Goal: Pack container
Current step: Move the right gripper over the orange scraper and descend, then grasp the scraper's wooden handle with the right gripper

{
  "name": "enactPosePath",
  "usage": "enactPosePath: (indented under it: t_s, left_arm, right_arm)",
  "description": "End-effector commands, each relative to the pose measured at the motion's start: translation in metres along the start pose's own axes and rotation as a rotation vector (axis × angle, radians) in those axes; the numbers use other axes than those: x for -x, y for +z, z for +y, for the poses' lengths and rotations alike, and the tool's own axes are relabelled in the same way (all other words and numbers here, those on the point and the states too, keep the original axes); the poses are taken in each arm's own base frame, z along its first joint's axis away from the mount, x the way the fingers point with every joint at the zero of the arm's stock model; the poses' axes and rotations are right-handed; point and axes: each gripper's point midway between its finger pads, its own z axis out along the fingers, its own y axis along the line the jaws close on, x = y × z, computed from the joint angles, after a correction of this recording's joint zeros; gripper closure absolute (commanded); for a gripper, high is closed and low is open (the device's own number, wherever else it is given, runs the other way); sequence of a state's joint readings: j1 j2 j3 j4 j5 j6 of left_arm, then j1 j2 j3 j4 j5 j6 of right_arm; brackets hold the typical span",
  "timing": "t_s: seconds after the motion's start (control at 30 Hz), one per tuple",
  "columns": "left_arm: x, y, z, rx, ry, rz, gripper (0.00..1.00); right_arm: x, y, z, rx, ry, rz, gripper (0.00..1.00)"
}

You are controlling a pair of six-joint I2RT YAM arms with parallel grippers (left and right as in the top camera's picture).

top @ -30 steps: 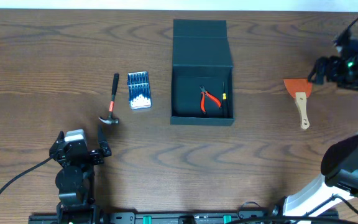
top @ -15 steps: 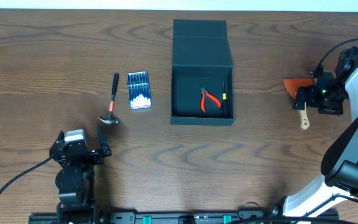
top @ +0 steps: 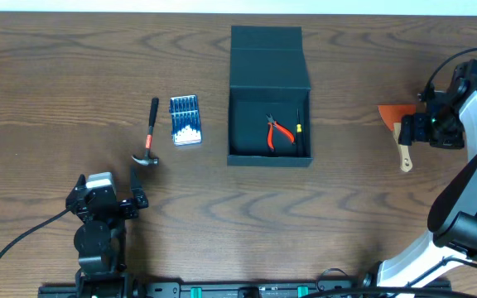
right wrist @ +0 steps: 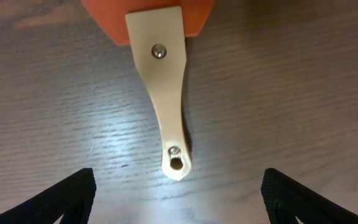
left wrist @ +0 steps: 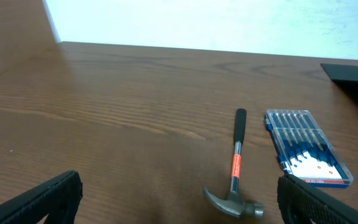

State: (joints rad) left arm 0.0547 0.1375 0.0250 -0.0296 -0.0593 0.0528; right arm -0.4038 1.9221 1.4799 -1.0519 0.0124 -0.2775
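Note:
The dark teal-grey container (top: pixel 269 157) stands open at the table's middle, its flap lid (top: pixel 267 56) folded back. Red-handled pliers (top: pixel 279 132) and a thin black tool (top: pixel 300 131) lie inside. An orange scraper with a pale wooden handle (top: pixel 403 151) lies at the right; in the right wrist view its handle (right wrist: pixel 165 118) sits between and ahead of my open right gripper (right wrist: pixel 179 199), which hovers over it (top: pixel 425 128). My left gripper (left wrist: pixel 179 202) is open and empty, near the front left (top: pixel 135 189), just short of a hammer (left wrist: pixel 234 180).
The hammer (top: pixel 149 136) with a black and red handle and a clear case of blue-handled screwdrivers (top: pixel 185 121) lie left of the container. The case also shows in the left wrist view (left wrist: pixel 306 148). The table's far edge runs along the top.
My right gripper has come down and left from the far right corner to sit over the scraper's handle. The left arm and the objects have not moved.

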Motion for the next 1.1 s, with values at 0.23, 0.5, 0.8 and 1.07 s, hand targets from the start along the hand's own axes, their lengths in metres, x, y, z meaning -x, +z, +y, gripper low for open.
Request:
enactPosePath:
  t_s: [0.23,0.5,0.8,1.07]
  left_arm:
    - [-0.018,0.001,0.003,0.02,0.014,0.054,0.01]
    - [-0.018,0.001,0.003,0.02,0.014,0.054,0.02]
    - [-0.018,0.001,0.003,0.02,0.014,0.054,0.01]
    - [-0.018,0.001,0.003,0.02,0.014,0.054,0.02]
  right_arm:
    - [-0.006,0.036,0.012,0.075,-0.074,0.082,0.16]
    - [-0.002,0.055,0.02,0.119,-0.119,0.087,0.17]
    - [-0.005,0.07,0.021,0.128,-0.119,0.114,0.19]
    - [0.003,0.072,0.019,0.119,-0.129,0.085,0.19]
